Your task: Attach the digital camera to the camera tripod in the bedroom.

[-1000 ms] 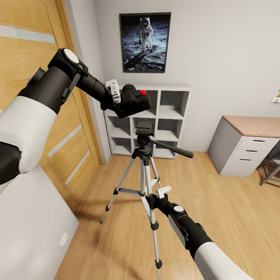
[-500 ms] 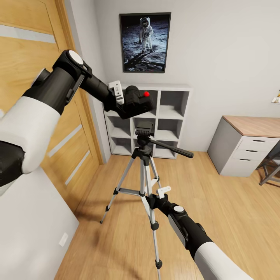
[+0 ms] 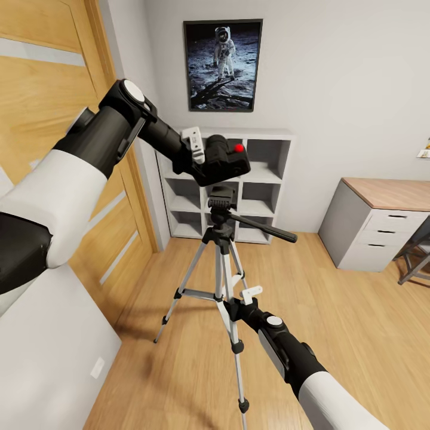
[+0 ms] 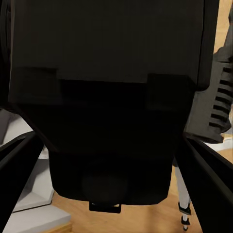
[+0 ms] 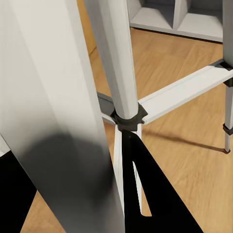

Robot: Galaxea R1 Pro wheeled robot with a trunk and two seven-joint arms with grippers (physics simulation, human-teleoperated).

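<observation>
Head view: my left gripper (image 3: 210,160) clamps the digital camera (image 3: 224,160) just above the camera tripod (image 3: 222,239) head, apart from it. My right gripper (image 3: 234,306) sits at a tripod leg; I cannot tell its state. Left wrist view: the camera's (image 4: 107,97) dark body sits between my fingers (image 4: 17,170). Right wrist view: silver tripod legs (image 5: 114,63) stand close against the gripper.

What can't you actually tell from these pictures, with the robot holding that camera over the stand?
- Head view: whether the digital camera touches the camera tripod head; the camera's body hides its underside.
- Left wrist view: the left hand and what lies below it; the dark camera blocks nearly all.
- Head and right wrist views: whether the right hand is shut on a tripod leg; the legs cover it.
- Head view: one tripod foot is cut off at the bottom edge.
</observation>
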